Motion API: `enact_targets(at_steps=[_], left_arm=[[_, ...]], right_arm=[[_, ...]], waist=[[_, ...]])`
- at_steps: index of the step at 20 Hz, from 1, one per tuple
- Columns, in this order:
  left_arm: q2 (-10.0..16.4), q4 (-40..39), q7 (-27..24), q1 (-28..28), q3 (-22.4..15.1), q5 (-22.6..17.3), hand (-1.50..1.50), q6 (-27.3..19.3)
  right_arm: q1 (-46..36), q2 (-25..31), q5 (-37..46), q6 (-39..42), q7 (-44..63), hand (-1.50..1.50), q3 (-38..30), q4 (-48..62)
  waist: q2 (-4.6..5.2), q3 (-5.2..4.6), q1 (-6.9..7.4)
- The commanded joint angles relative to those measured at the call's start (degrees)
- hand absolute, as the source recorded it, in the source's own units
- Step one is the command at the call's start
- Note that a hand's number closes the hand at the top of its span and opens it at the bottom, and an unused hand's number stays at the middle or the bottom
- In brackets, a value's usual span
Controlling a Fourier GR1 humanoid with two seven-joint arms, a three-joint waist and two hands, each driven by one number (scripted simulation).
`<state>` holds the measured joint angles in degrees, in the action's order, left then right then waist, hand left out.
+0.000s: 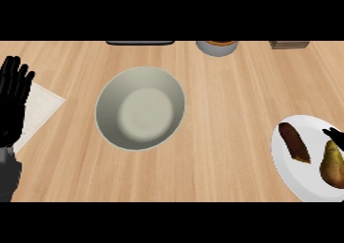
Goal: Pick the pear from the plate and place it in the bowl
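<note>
A white plate [291,175] lies at the right edge of the wooden counter. On it rest a brownish-yellow pear [335,167] and, to its left, a dark reddish-brown oblong food item [294,143]. Only the black fingers of my right hand [341,140] show at the right edge, just above the pear's narrow top; whether they touch it is unclear. A pale grey-green bowl [140,108] stands left of centre with nothing inside. My left hand [8,102] rests open at the left edge, fingers up, far from both.
A white napkin [40,105] lies partly under the left hand. Along the far edge sit a dark flat object [140,42], a grey cup [217,47] and a brown box [288,44]. Bare wood spans between bowl and plate.
</note>
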<state>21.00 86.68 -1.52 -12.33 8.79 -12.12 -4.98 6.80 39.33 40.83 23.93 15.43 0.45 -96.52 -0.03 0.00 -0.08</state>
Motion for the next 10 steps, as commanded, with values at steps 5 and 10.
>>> enact_targets(at_steps=[5, 10], left_arm=[[-0.52, -2.70, -1.36, -0.70, 2.54, 0.80, 0.00, 2.94], [-1.80, -2.34, 0.10, -2.28, 1.30, 3.01, 0.00, 1.78]], right_arm=[[-2.57, -3.05, 5.86, -0.01, -4.71, -1.50, -2.48, 7.06], [-2.76, -5.65, 9.59, -3.35, -8.16, -1.50, -1.71, 13.53]], waist=[[0.02, 0.00, -0.01], [0.04, 0.01, -0.01]])
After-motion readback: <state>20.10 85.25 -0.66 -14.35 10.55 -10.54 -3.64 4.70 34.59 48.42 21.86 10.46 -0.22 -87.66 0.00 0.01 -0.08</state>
